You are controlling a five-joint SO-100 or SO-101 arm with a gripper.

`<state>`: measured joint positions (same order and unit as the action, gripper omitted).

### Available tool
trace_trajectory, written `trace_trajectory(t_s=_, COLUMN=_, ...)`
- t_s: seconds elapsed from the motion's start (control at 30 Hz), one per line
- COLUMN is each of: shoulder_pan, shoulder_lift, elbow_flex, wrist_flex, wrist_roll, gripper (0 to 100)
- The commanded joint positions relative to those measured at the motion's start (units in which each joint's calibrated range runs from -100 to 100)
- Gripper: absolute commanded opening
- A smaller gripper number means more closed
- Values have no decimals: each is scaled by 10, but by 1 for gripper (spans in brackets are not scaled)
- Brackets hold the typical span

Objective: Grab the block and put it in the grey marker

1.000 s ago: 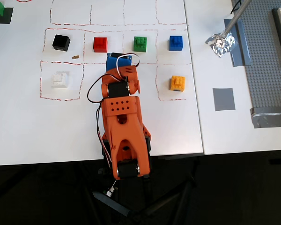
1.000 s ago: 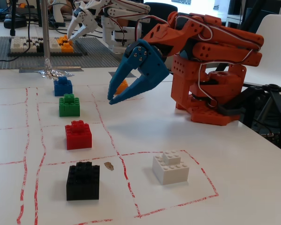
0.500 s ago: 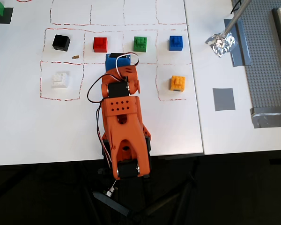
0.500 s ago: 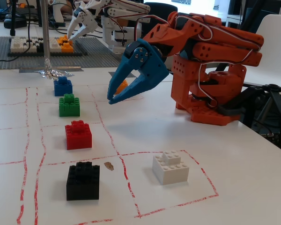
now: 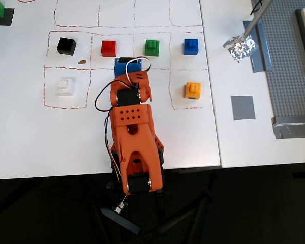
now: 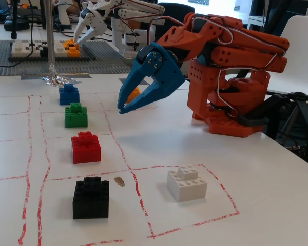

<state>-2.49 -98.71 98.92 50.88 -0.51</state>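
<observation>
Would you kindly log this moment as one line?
gripper: closed, empty | red block: untouched in its cell | grey marker: bare

An orange arm folded back over its base, its blue gripper [image 6: 124,106] angled downward in mid-air, fingers [image 6: 138,84] closed and holding nothing.

A white table top [image 5: 168,140] carries a grid of red hand-drawn squares [image 5: 50,68]. In the overhead view a row of bricks sits in the cells: a black brick [image 5: 66,46], the red block [image 5: 109,48], a green brick [image 5: 152,47] and a blue brick [image 5: 191,46]. Below them lie a white brick [image 5: 65,86] at the left and an orange-yellow brick [image 5: 193,90] at the right. A small brown speck [image 5: 82,62] lies just beside the black brick. Further right, well apart from the bricks, the grey marker [image 5: 243,108] lies flat, near a crumpled foil scrap [image 5: 240,47], a grey tape strip [image 5: 261,48] and a studded grey baseplate [image 5: 295,81]. The orange arm's base [image 6: 228,120] stands on the table too.
</observation>
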Motion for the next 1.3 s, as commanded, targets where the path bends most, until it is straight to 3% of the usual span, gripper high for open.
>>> trace_trajectory(t_s=0.0, shoulder_pan=-13, shoulder_lift=-9, elbow_flex=9, wrist_flex=3, wrist_roll=9, gripper=0)
trace_trajectory(t_s=0.3, shoulder_pan=-12, shoulder_lift=1, elbow_flex=-5, wrist_flex=3, wrist_roll=10, gripper=0)
trace_trajectory(t_s=0.57, shoulder_pan=-38, shoulder_lift=143, elbow_flex=-159, wrist_flex=11, wrist_roll=38, gripper=0)
trace_trajectory(t_s=0.8, shoulder_pan=-91, shoulder_lift=284, elbow_flex=-352, wrist_flex=112, wrist_roll=26, gripper=0)
trace_trajectory(t_s=1.27, shoulder_pan=-203, shoulder_lift=636, elbow_flex=-771, wrist_flex=328, wrist_roll=-69, gripper=0)
